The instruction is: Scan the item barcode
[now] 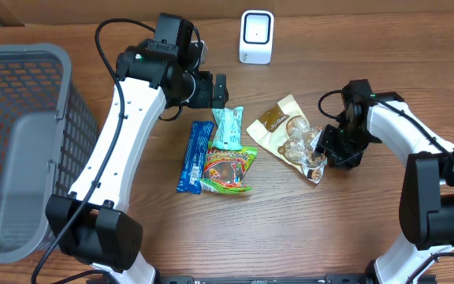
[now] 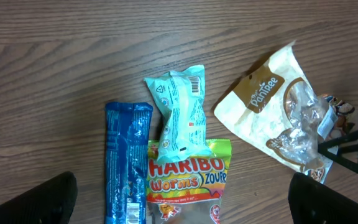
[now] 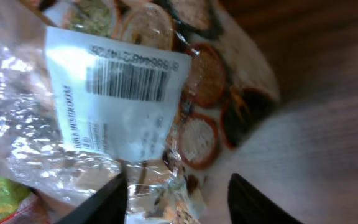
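A cream and clear snack bag (image 1: 286,130) lies right of centre on the table. In the right wrist view the bag (image 3: 36,124) shows a white label with a barcode (image 3: 128,81). My right gripper (image 1: 327,150) is at the bag's right end. Its jaws (image 3: 179,196) stand apart around the crinkled clear edge, the left finger against the film and a gap at the right finger. My left gripper (image 1: 219,91) hangs wide open above the other packs, holding nothing (image 2: 182,202). A white scanner (image 1: 256,36) stands at the back of the table.
A teal pack (image 2: 182,112), a blue bar (image 2: 126,162) and a Haribo worms bag (image 2: 185,180) lie together at centre. A grey mesh basket (image 1: 22,142) fills the left side. Bare wood lies in front of the packs.
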{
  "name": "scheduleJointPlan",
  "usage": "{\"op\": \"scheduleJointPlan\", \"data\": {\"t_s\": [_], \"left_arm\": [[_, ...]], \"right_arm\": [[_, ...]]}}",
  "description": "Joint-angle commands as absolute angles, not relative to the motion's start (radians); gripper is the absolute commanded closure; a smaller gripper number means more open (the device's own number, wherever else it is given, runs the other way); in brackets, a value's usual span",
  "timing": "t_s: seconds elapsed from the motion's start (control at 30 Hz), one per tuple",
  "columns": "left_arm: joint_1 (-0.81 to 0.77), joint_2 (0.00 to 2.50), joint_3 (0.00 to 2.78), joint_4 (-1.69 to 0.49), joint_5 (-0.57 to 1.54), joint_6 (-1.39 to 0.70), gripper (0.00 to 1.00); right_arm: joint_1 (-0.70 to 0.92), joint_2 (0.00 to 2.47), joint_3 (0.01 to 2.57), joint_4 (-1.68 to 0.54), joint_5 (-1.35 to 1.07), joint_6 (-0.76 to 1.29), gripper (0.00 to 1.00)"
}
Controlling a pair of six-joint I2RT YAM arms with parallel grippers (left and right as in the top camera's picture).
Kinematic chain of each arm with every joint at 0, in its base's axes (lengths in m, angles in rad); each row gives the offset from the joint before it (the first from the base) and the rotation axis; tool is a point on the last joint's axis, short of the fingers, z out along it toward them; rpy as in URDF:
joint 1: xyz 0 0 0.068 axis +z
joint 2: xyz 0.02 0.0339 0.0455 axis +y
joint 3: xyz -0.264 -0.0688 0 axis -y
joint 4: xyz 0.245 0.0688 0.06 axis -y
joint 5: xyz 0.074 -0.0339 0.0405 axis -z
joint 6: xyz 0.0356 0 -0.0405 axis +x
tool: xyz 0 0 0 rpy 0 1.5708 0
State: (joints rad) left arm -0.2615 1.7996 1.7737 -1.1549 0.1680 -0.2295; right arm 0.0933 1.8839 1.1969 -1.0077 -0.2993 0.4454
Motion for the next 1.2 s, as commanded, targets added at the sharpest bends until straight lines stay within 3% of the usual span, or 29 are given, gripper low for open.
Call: {"op": "scheduleJointPlan", "data": {"t_s": [0.0, 0.17, 0.3, 0.5, 0.7, 0.77, 0.97, 1.17], "left_arm": [[-0.263, 1.813, 1.769, -1.153, 0.176, -0.210, 0.00], [-0.263, 1.813, 1.769, -1.151, 0.177, -0.210, 0.00], [-0.263, 1.813, 1.769, -1.147, 0.177, -0.210, 0.00], [-0.263, 1.813, 1.769, -1.134, 0.177, -0.210, 0.00], [-0.263, 1.813, 1.769, -1.136, 0.176, -0.206, 0.01], [-0.263, 1.813, 1.769, -1.136, 0.175, -0.204, 0.00], [-0.260, 1.813, 1.769, -1.121, 0.129, -0.202, 0.00], [-0.243, 1.813, 1.769, -1.121, 0.096, -0.201, 0.00]], "right_arm": [[0.095, 1.876, 1.168, -0.958, -0.259, 0.437, 0.60], [0.095, 1.876, 1.168, -0.888, -0.106, 0.429, 0.92], [0.095, 1.876, 1.174, -0.750, -0.102, 0.285, 0.96], [0.094, 1.876, 1.183, -0.575, -0.071, 0.099, 0.84], [0.088, 1.875, 1.289, -0.619, -0.112, 0.105, 0.47], [0.088, 1.875, 1.344, -0.656, -0.196, 0.132, 0.41], [0.120, 1.876, 1.411, -0.557, -0.503, 0.359, 0.31], [0.236, 1.917, 1.411, -0.391, -0.349, 0.600, 0.30]]}}
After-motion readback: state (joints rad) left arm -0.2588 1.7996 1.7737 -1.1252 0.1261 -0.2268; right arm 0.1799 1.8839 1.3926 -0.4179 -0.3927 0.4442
